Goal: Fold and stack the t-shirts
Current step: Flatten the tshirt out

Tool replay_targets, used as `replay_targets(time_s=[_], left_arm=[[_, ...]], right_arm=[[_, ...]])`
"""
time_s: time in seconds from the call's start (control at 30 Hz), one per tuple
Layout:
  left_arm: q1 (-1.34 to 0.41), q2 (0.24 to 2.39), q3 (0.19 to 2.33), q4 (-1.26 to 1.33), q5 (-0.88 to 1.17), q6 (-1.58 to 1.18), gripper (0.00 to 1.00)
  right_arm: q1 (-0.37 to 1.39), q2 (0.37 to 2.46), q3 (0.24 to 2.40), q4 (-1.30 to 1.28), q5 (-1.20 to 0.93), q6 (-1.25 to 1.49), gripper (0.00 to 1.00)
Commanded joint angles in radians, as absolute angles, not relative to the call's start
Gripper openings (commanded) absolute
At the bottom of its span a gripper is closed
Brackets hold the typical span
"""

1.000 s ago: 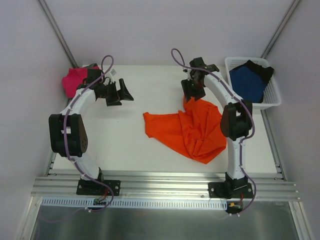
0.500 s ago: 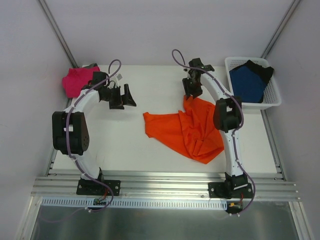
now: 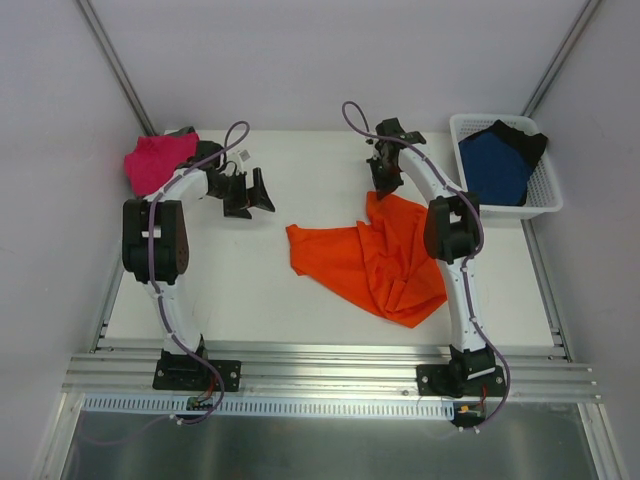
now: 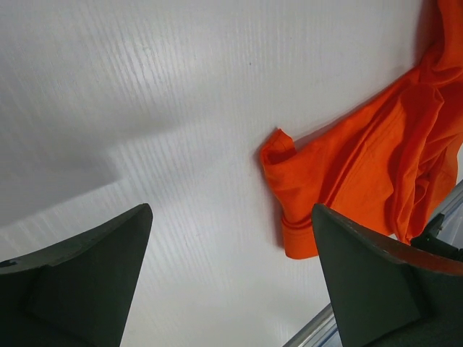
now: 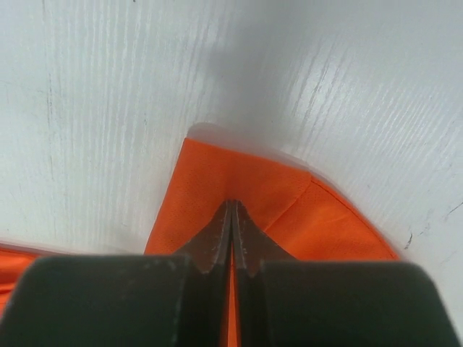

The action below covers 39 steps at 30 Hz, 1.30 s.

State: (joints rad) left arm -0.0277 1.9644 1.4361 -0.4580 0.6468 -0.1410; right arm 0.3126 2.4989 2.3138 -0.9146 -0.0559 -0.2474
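A bright orange t-shirt (image 3: 380,262) lies crumpled on the white table, right of centre. My right gripper (image 3: 385,188) is at the shirt's far corner, and its jaws are shut on a pinch of the orange cloth (image 5: 318,225). The fingertips (image 5: 233,206) meet with orange showing in the slit between them. My left gripper (image 3: 252,192) hangs open over bare table, left of the shirt. In the left wrist view a sleeve of the orange t-shirt (image 4: 362,163) lies beyond its fingers (image 4: 101,267), apart from them. A magenta-pink t-shirt (image 3: 155,162) is bunched at the far left corner.
A white mesh basket (image 3: 546,205) at the far right holds a dark blue t-shirt (image 3: 495,162) with a black t-shirt (image 3: 522,131) behind it. Grey walls close in the table at the back and sides. An aluminium rail (image 3: 330,370) runs along the near edge.
My right gripper has closed onto the orange t-shirt's far corner. The left arm has drawn its elbow back and swung the open gripper slightly right.
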Motion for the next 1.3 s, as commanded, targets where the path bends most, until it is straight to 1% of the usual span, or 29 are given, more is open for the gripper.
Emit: replay_targets(time_s=[0.0, 0.13, 0.3, 0.4, 0.43, 0.47, 0.5, 0.57, 0.6, 0.63, 0.73, 0.8, 0.83, 1.03, 1.27], left_arm=[[-0.044, 2.020, 1.505, -0.466, 0.682, -0.138, 0.93], [-0.057, 2.103, 1.564, -0.468, 0.728, -0.170, 0.91], [-0.086, 2.149, 1.591, -0.465, 0.764, -0.198, 0.86], [-0.110, 2.172, 1.588, -0.463, 0.784, -0.212, 0.80], [-0.120, 2.186, 1.591, -0.459, 0.791, -0.218, 0.76], [-0.124, 2.194, 1.594, -0.459, 0.804, -0.219, 0.72], [-0.129, 2.201, 1.600, -0.459, 0.807, -0.224, 0.68], [-0.140, 2.210, 1.603, -0.457, 0.807, -0.238, 0.66], [-0.143, 2.212, 1.600, -0.454, 0.810, -0.242, 0.65], [-0.144, 2.214, 1.598, -0.453, 0.810, -0.250, 0.64], [-0.147, 2.224, 1.594, -0.448, 0.808, -0.256, 0.58], [-0.149, 2.227, 1.594, -0.446, 0.805, -0.259, 0.58], [-0.150, 2.233, 1.595, -0.445, 0.805, -0.258, 0.54], [-0.167, 2.249, 1.600, -0.442, 0.802, -0.261, 0.47], [-0.181, 2.270, 1.605, -0.437, 0.807, -0.265, 0.47]], right_arm=[[0.311, 2.421, 2.370, -0.910, -0.035, -0.250, 0.01], [0.310, 2.347, 2.375, -0.907, -0.034, -0.242, 0.01], [0.311, 2.267, 2.329, -0.913, -0.038, -0.229, 0.01], [0.311, 2.243, 2.310, -0.917, -0.037, -0.230, 0.01], [0.311, 2.238, 2.306, -0.919, -0.037, -0.232, 0.02], [0.311, 2.234, 2.304, -0.922, -0.038, -0.232, 0.11], [0.313, 2.230, 2.298, -0.925, -0.034, -0.233, 0.27], [0.316, 2.235, 2.281, -0.925, -0.031, -0.235, 0.46], [0.313, 2.238, 2.280, -0.927, -0.034, -0.236, 0.53], [0.313, 2.243, 2.276, -0.927, -0.034, -0.236, 0.53], [0.316, 2.266, 2.278, -0.928, -0.037, -0.236, 0.54], [0.316, 2.287, 2.279, -0.927, -0.037, -0.238, 0.55], [0.321, 2.296, 2.283, -0.927, -0.037, -0.239, 0.55], [0.327, 2.356, 2.309, -0.923, -0.038, -0.236, 0.55], [0.351, 2.376, 2.322, -0.923, -0.051, -0.227, 0.55]])
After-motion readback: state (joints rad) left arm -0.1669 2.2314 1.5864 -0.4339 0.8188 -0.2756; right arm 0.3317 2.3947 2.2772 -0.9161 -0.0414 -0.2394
